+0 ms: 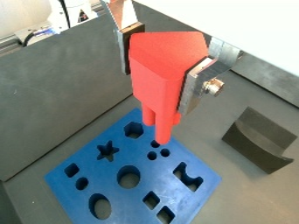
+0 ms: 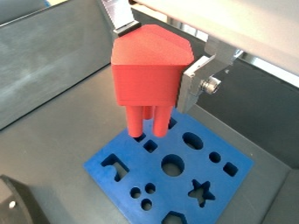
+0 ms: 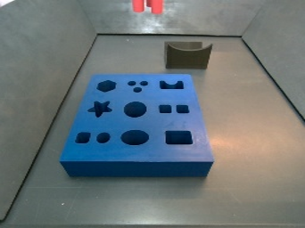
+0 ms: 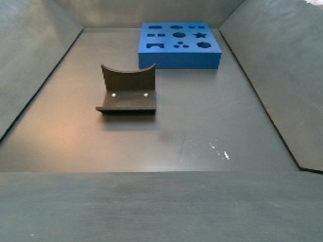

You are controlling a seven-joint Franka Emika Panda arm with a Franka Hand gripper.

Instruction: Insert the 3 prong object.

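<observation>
My gripper [image 1: 162,66] is shut on the 3 prong object [image 1: 158,74], a red-orange piece with a wide five-sided head and narrow parallel prongs pointing down. It also shows in a wrist view [image 2: 149,66], where the gripper [image 2: 158,54] clamps its head between silver fingers [image 2: 191,77]. The piece hangs well above the blue block [image 1: 82,179], over its edge [image 2: 117,171]. In a side view only the prong tips [image 3: 148,6] show at the top edge, above and behind the block [image 3: 131,153]. The block's cluster of three small round holes [image 3: 139,85] is open.
A dark olive curved block [image 3: 187,55] stands behind the blue block; it also shows in a side view [image 4: 127,90] and a wrist view [image 1: 260,138]. Grey walls [image 3: 48,71] enclose the floor. The blue block [image 4: 190,59] has several differently shaped holes.
</observation>
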